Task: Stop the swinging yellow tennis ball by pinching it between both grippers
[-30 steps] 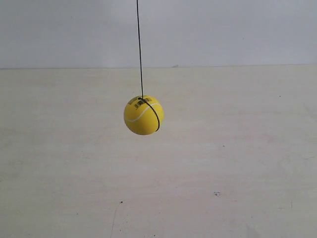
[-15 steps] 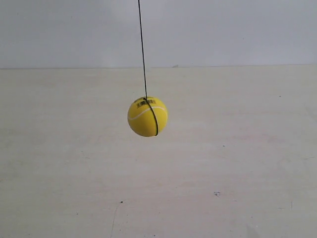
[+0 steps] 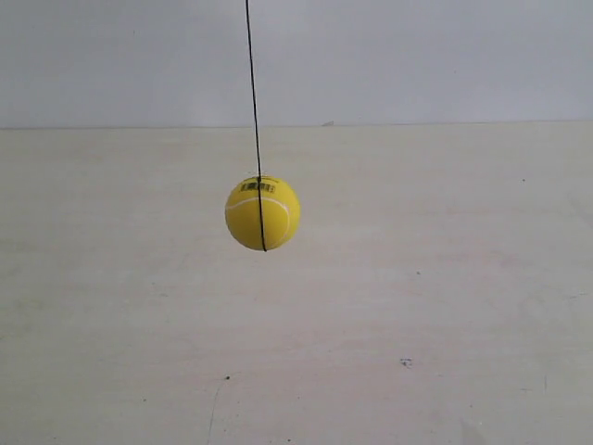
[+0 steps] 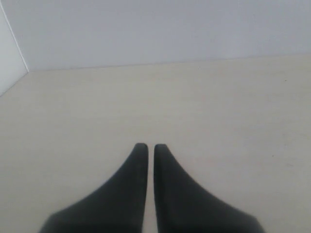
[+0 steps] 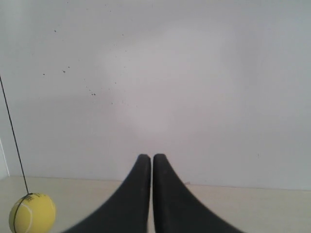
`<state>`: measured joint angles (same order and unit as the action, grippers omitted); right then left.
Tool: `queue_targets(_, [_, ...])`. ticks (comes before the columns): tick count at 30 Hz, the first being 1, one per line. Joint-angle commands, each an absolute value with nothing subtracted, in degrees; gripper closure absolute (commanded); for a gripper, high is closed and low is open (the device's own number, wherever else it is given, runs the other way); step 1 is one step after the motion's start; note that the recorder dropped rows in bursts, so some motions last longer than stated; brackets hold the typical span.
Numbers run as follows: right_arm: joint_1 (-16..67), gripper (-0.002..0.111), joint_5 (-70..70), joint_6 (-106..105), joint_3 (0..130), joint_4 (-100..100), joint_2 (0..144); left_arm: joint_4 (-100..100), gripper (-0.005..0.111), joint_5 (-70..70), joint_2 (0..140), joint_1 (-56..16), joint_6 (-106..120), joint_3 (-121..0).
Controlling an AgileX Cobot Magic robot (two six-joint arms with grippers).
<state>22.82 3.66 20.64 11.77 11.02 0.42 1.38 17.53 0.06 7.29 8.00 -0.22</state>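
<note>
The yellow tennis ball [image 3: 263,213] hangs in mid-air on a thin black string [image 3: 252,93] above the pale table, with its white seam and black print facing the exterior camera. No arm shows in the exterior view. The right wrist view catches the ball [image 5: 32,213] low at one side, well away from my right gripper [image 5: 151,157], whose black fingers stand shut with nothing between them. My left gripper [image 4: 147,145] is also shut and empty, pointing over bare table; the ball is out of that view.
A pale beige table [image 3: 417,306] with a few small dark specks stretches to a white back wall [image 3: 417,56]. A white side wall [image 4: 9,58] meets the table's corner in the left wrist view.
The ball has swung toward the exterior view's left after drifting slightly right, and it has turned so the wrapped string now runs down its front.
</note>
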Motion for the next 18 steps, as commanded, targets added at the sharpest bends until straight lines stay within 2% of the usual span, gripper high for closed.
queue_targets(1, [22.83,0.108,3.65,20.67,11.58,10.97,0.0,1.44,0.102,17.55,0.0,6.0,8.25,0.0])
queue_targets(18, [22.83,0.108,3.65,20.67,11.58,10.97,0.0,1.44,0.102,17.55,0.0,4.05,8.25,0.0])
